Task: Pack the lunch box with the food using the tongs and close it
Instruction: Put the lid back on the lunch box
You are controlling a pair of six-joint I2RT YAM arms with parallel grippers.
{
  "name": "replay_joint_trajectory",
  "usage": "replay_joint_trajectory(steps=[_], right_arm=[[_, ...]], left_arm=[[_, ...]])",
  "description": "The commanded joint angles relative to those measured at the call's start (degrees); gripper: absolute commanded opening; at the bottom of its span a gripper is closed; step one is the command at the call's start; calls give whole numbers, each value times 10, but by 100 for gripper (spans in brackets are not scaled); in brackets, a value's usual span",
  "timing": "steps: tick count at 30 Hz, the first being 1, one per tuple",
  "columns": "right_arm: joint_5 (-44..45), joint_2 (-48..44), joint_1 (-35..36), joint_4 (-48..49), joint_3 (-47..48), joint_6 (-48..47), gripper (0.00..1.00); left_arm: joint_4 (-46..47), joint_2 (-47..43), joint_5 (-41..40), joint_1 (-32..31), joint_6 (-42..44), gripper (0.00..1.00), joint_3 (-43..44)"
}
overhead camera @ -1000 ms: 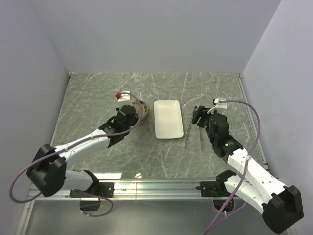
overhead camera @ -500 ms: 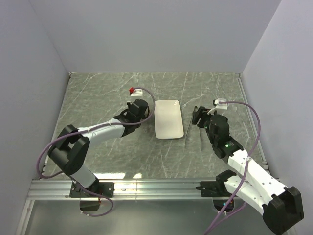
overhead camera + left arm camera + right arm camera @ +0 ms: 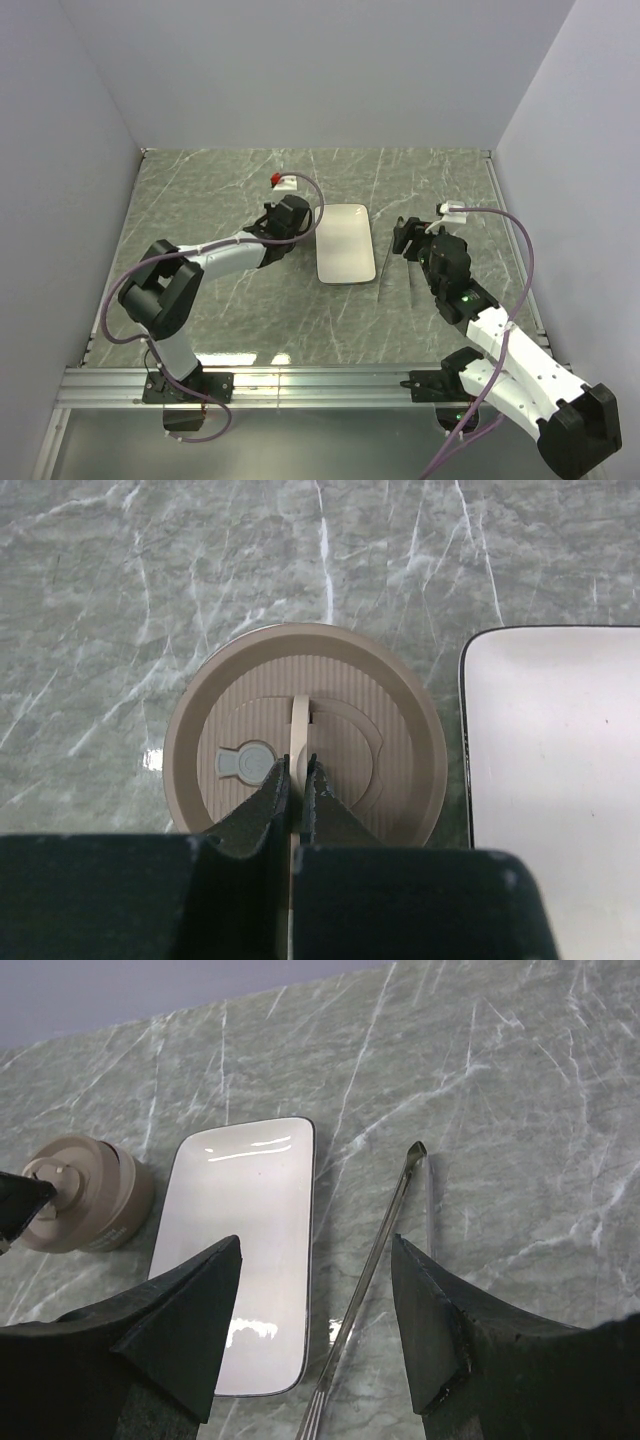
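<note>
The lunch box (image 3: 95, 1215) stands left of the white plate with its brown lid (image 3: 400, 740) resting on it. In the left wrist view my left gripper (image 3: 297, 765) is shut on the lid's thin curved handle (image 3: 299, 715). From above, the same gripper (image 3: 288, 216) covers the box. The silver tongs (image 3: 375, 1260) lie flat on the table right of the plate, also seen from above as the tongs (image 3: 389, 262). My right gripper (image 3: 316, 1245) hangs open above their rear part and touches nothing. No food shows in any view.
The white rectangular plate (image 3: 343, 243) lies bare between box and tongs; its edge (image 3: 468, 740) is close to the lid's right side. Grey walls enclose the marbled table (image 3: 200, 200) on three sides. A metal rail (image 3: 320, 378) runs along the near edge.
My left arm has swung right and stretched out, bringing its gripper from left of the box to directly over it. The right arm has not moved.
</note>
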Motion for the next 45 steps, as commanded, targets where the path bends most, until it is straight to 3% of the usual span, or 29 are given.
replay_joint_trajectory(steps=[1, 14, 28, 45], right_arm=[[-1, -13, -2, 19, -9, -2, 68], [2, -15, -2, 17, -9, 0, 68], [1, -20, -2, 17, -12, 0, 68], [5, -21, -2, 18, -12, 1, 68]], left_arm=[[-1, 11, -19, 9, 12, 0, 26], [-8, 16, -12, 28, 26, 0, 47], [-35, 93, 5, 59, 46, 0, 110], [-71, 4, -1, 59, 40, 0, 85]])
